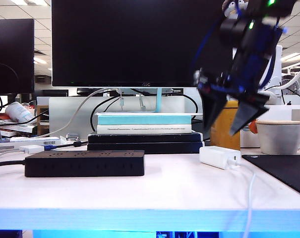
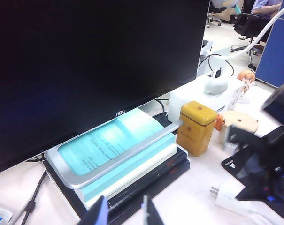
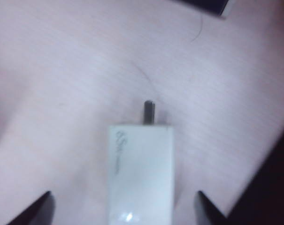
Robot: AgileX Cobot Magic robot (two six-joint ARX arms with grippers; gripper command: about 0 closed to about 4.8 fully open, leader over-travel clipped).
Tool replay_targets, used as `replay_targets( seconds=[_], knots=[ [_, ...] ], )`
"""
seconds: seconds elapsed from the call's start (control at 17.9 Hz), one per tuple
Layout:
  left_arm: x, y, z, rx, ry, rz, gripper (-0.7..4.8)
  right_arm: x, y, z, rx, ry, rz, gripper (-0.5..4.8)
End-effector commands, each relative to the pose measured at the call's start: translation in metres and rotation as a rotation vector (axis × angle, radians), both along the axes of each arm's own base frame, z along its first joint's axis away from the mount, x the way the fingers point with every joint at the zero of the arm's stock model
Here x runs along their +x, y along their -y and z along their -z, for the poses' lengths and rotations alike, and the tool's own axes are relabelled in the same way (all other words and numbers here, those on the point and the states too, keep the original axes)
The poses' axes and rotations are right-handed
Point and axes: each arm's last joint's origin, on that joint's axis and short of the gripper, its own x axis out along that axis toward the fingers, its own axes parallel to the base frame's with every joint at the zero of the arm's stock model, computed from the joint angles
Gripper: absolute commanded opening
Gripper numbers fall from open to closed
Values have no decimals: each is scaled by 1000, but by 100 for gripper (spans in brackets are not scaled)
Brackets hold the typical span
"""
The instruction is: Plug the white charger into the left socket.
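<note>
The white charger (image 1: 219, 156) lies on the white table right of the middle, its thin cable trailing toward the front edge. My right gripper (image 1: 220, 133) hangs just above it, open. In the right wrist view the charger (image 3: 141, 173) lies between the two dark fingertips (image 3: 41, 208) without touching them, one metal prong (image 3: 149, 112) pointing away. The black power strip (image 1: 85, 163) lies at the left; its sockets face up and the left socket cannot be made out from this angle. My left gripper (image 2: 124, 213) hovers open and empty before the book stack, with the charger (image 2: 231, 197) off to its side.
A big monitor (image 1: 135, 42) stands behind a stack of books (image 1: 145, 133). A yellow tin (image 2: 196, 127), a white mug (image 1: 281, 136) and a black mat (image 1: 283, 171) sit at the right. A flat white device with a blue plug (image 1: 33, 148) lies far left.
</note>
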Motion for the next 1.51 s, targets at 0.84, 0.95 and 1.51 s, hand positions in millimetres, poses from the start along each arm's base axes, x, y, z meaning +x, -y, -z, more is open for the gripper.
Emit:
replay_targets(
  seconds=[0.84,0.95,1.51],
  knots=[
    [-2,0,-2,3,11,3,117,18,-15,43,-74,-60,2,35],
    [-2,0,-2,23,27,7,117,22,-19,15,51,-81,12,34],
    [-1,0,-2,76,67,17,117,6,-34,-119,897,-9,-380,17]
  ],
)
